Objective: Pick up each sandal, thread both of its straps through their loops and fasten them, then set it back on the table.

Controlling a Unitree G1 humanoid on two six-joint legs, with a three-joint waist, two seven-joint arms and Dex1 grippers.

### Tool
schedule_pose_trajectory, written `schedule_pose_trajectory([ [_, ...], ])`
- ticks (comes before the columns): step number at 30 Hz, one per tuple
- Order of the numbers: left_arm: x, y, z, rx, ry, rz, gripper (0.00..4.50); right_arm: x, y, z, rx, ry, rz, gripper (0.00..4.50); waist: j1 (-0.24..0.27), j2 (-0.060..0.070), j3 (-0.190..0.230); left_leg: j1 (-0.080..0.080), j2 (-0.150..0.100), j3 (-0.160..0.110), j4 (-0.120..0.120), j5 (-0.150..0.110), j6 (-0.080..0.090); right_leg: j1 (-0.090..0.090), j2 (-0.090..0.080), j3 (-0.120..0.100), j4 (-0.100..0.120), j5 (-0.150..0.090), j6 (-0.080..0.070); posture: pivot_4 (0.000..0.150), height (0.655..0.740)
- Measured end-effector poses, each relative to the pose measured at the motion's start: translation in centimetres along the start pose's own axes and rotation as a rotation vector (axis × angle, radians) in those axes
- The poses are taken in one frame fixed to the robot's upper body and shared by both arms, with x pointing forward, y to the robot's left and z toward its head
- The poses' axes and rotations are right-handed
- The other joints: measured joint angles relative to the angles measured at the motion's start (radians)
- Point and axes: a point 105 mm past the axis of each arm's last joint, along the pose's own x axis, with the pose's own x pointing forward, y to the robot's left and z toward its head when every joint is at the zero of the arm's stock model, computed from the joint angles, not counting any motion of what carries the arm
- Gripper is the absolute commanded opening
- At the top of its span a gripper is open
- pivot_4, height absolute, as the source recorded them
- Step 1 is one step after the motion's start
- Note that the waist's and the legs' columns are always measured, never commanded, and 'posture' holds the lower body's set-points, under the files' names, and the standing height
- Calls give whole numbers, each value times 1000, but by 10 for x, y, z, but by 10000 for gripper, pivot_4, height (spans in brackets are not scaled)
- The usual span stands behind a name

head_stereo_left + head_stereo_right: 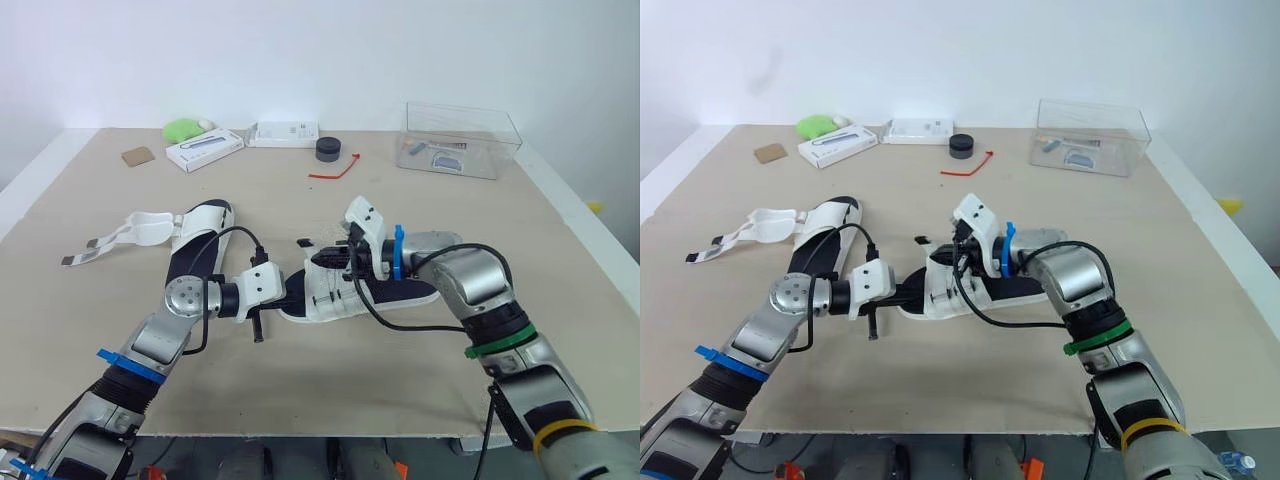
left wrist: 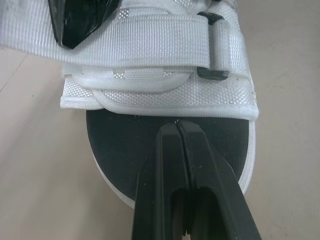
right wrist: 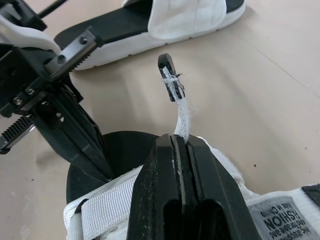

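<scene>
One white sandal with a black footbed point(image 1: 412, 293) lies at the table's middle, between both grippers. My right gripper point(image 3: 180, 140) is shut on one of its straps. The strap's black-tipped, frayed end point(image 3: 170, 75) sticks out past the fingers, raised above the table point(image 1: 303, 242). My left gripper point(image 2: 178, 125) is shut over the toe end of the footbed point(image 2: 125, 145), its tips touching the hem of the white front strap point(image 2: 160, 95). The second sandal point(image 1: 200, 245) lies to the left, its straps point(image 1: 140, 228) open and spread out sideways.
At the back right stands a clear plastic box point(image 1: 460, 140). Along the back are a black round object point(image 1: 328, 149), a red tie point(image 1: 335, 172), two white boxes point(image 1: 204, 149) point(image 1: 283, 133), a green item point(image 1: 182, 128) and a brown square point(image 1: 138, 155). The front table edge point(image 1: 300, 435) is near.
</scene>
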Motion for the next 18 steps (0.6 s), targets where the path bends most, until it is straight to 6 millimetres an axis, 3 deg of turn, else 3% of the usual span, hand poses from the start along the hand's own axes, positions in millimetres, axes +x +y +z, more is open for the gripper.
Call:
schedule_pose_trajectory([
  [2,0,0,0,0,0,1,0,0,-5,1,0,4,-27,14141,0,0,0,0,0,1,0,0,0,0,0,0,0,0,0,1500,7400],
  [7,0,-1,1,3,-4,-3,0,-10,-24,10,-66,-12,-147,36977,0,0,0,-1,0,1,-1,0,0,-2,0,0,0,1,3,1500,7400],
  [10,0,-2,2,5,-7,-3,0,-11,-24,16,-108,-36,-159,36977,0,0,0,-3,0,0,-1,0,0,-4,0,0,0,1,4,1500,7400],
  [16,-1,-1,2,6,-7,-1,0,-8,-9,48,-192,-175,-117,36977,0,0,0,-5,0,1,-1,0,0,-6,0,0,0,2,5,1500,7400],
  [18,0,-1,2,6,-7,-2,0,-5,-2,52,-207,-192,-86,29041,0,0,0,-5,0,1,-1,0,0,-6,0,0,0,2,5,1500,7400],
])
